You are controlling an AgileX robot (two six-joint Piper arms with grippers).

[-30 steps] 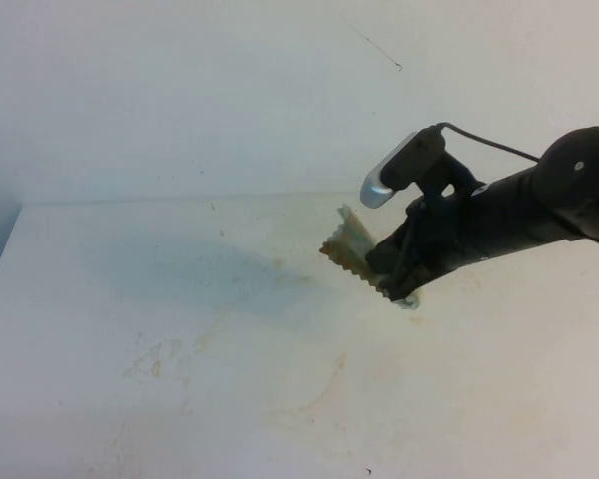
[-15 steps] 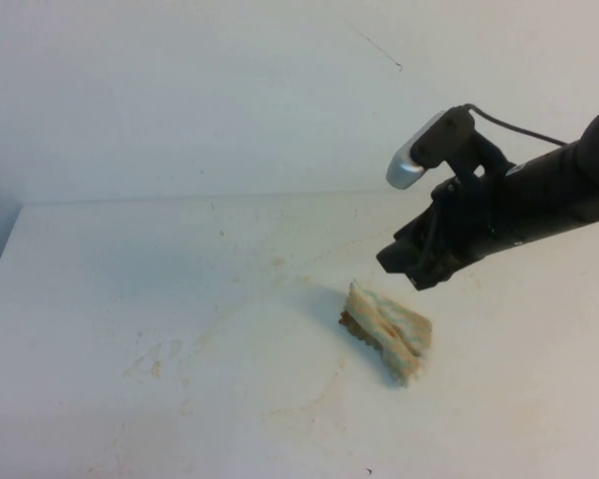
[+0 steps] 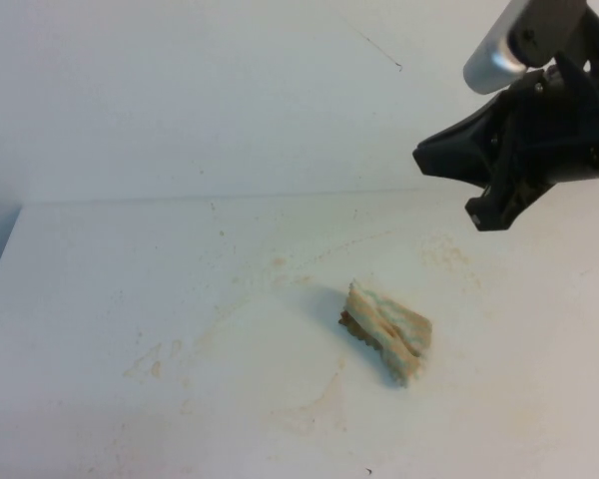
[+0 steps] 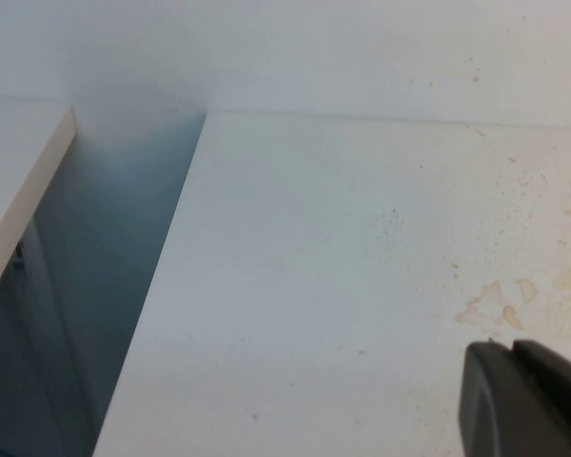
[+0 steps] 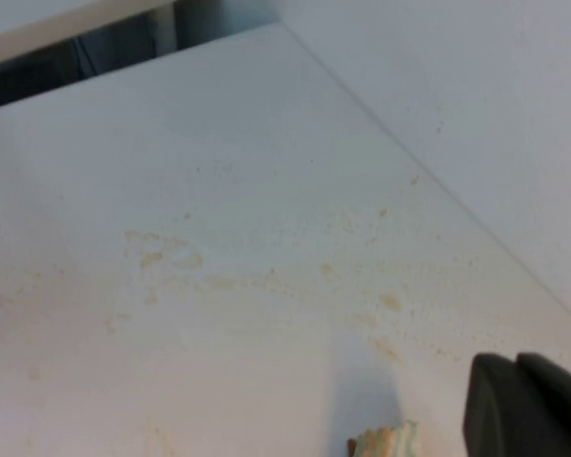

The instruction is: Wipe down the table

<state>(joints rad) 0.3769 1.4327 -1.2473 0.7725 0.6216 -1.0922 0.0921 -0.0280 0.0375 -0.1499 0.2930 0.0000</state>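
Observation:
A folded, stained rag [image 3: 387, 330] with a zigzag edge lies loose on the white table [image 3: 130, 269], right of centre. My right gripper [image 3: 484, 205] hangs shut and empty high above the table, up and to the right of the rag. In the right wrist view the shut fingers [image 5: 528, 405] show beside a corner of the rag [image 5: 388, 442]. My left gripper [image 4: 514, 354] is shut with nothing in it, above the table's left part near faint brown stains [image 4: 500, 303].
Pale brown smears [image 3: 160, 357] mark the table's front left, with more stains [image 3: 444, 251] by the back right. The table's left edge [image 4: 152, 286] drops into a dark gap. A white wall [image 3: 180, 90] rises behind the table.
My right gripper let the rag go onto the table, then rose up and to the right and shut again. The rag has lain still for the last half second.

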